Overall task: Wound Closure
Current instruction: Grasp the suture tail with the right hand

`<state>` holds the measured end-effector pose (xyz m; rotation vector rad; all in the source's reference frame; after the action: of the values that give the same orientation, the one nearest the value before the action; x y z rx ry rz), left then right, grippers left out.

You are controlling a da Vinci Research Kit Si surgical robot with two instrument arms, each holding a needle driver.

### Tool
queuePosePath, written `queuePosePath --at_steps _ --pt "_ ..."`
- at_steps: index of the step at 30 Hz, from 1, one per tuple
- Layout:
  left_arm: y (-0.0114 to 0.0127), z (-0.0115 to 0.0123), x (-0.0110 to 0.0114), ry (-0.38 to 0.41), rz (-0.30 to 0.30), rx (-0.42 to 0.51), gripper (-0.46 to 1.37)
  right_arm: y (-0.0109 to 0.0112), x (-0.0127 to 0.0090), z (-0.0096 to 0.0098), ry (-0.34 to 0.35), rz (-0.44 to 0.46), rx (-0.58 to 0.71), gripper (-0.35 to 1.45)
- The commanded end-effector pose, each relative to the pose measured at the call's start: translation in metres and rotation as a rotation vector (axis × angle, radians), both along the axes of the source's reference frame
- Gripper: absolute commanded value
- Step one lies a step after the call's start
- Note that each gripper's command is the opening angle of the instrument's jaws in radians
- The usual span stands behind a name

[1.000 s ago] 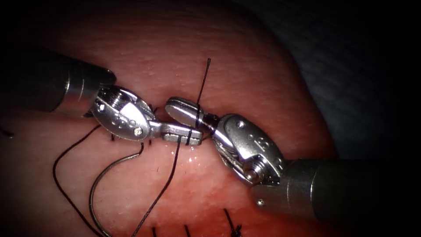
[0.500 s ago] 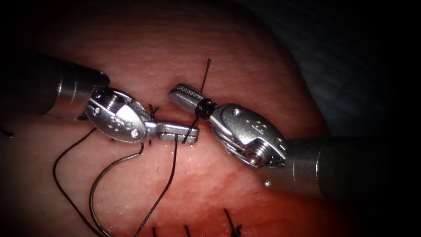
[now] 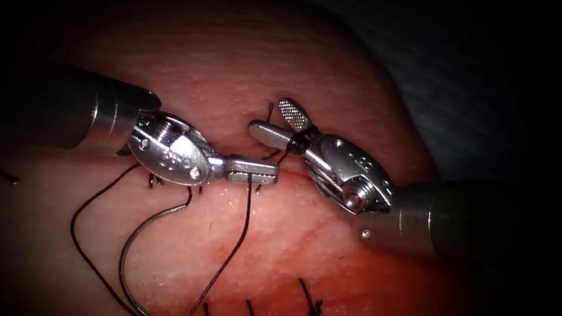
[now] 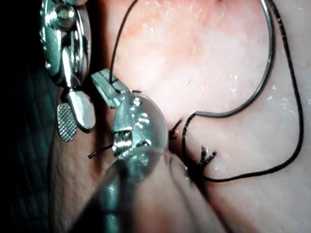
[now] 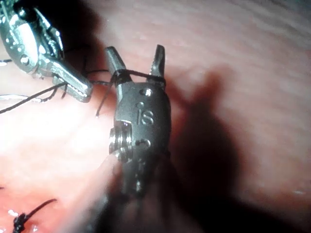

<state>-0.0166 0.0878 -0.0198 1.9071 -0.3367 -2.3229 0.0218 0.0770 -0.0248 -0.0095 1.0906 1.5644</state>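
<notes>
The left end effector reaches in from the upper left of the endoscope frame, its jaws clenched on the thread, which drops from the jaw tips and runs down toward the bottom edge. The right end effector comes in from the right with its jaws spread apart and grasping nothing, though a loop of thread is wrapped around their base beside the hinge. In the right wrist view the same loop lies across both spread jaws of the right end effector.

The needle lies free on the tissue in the lower left of the endoscope frame, held by neither tool; its curve arcs from below the left tool toward the bottom edge, resting on the surface. A short thread tail stands up near the right tool's jaws. Red fluid glistens on the tissue in the lower middle, and tied stitches sit at the bottom edge.
</notes>
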Motion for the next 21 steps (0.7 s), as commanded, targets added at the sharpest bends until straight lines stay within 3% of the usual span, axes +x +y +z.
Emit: queuePosePath --at_steps 1,9,21 --pt "0.0001 0.0003 0.0 0.003 0.004 0.006 -0.35 -0.0001 0.0001 0.0 0.014 0.012 0.011 1.06" --pt "0.0009 0.0028 0.0003 0.008 -0.001 0.019 -0.35 -0.0012 0.0005 0.0004 0.017 0.011 0.073 0.97" --pt "0.0015 0.0043 0.0007 0.016 -0.004 0.026 -0.35 -0.0013 0.0013 0.0034 0.006 -0.01 0.105 0.96"
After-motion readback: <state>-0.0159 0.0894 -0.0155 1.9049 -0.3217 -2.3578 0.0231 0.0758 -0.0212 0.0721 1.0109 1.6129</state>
